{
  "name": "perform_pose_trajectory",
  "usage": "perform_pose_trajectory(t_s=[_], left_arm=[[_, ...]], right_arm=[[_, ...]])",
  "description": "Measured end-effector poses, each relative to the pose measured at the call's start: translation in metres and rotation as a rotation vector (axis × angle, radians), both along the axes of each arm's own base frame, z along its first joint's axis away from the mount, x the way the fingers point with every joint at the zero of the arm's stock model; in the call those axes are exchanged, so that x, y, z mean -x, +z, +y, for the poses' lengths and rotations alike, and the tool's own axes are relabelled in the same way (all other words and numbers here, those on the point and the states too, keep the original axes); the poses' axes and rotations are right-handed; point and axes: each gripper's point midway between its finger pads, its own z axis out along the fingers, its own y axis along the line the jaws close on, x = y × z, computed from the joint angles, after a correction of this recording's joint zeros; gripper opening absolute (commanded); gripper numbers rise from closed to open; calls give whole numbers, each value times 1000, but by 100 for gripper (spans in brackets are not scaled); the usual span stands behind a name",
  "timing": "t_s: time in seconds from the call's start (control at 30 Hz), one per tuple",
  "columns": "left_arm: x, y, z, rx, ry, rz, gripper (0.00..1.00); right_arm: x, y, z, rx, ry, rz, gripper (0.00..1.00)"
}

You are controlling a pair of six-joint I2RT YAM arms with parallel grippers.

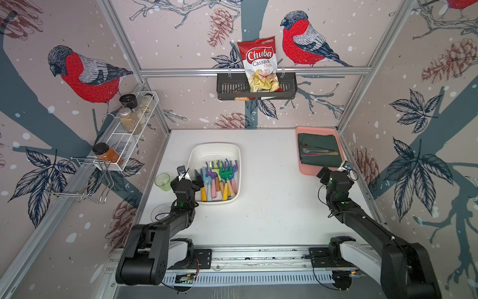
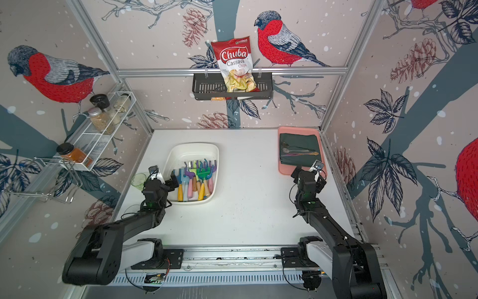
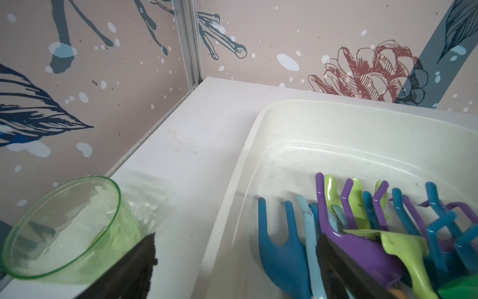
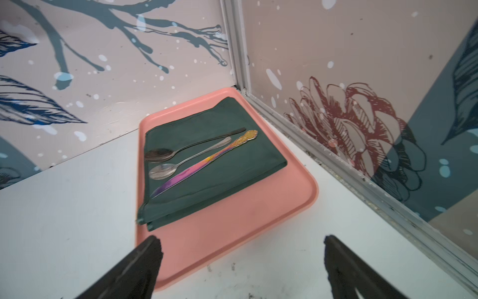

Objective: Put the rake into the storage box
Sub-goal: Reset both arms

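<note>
The rakes [image 1: 219,176] are laid inside the storage box [image 1: 213,151]; the left gripper [image 1: 192,179] is spread empty over its rim, the right gripper [image 4: 240,261] spread empty well apart. A straight upward lift is advised, so that the rakes are not snagged.

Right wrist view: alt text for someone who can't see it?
A pink tray in a corner of the table holds a folded green cloth with two spoons and a rainbow knife on it. The right end effector stands open near it.

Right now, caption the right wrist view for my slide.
Open right end effector facing a pink tray with folded green cloth, two spoons and a rainbow knife.
</note>
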Motion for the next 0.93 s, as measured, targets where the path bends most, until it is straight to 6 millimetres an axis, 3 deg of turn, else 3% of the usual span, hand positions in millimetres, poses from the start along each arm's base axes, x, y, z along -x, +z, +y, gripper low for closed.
perform_pose_trajectory(t_s=[0.13,0.3,0.37,0.43,0.67,0.93], left_arm=[[-9,-15,-1,-40,-18,-17,97],[-14,1,-17,-48,-105,-100,98],[-10,0,-19,-52,-112,-99,98],[-11,6,-18,-53,-106,-126,98],[-22,16,-15,-62,-84,-143,98],[-27,13,-11,-60,-55,-118,98]], right_arm=[[-2,-24,-8,61,-6,-3,100],[-6,-60,-4,127,65,16,100],[-8,-58,2,143,102,-10,100],[-8,-40,6,143,121,-91,100],[-24,-11,3,155,105,-188,100],[-29,-17,1,152,104,-154,100]])
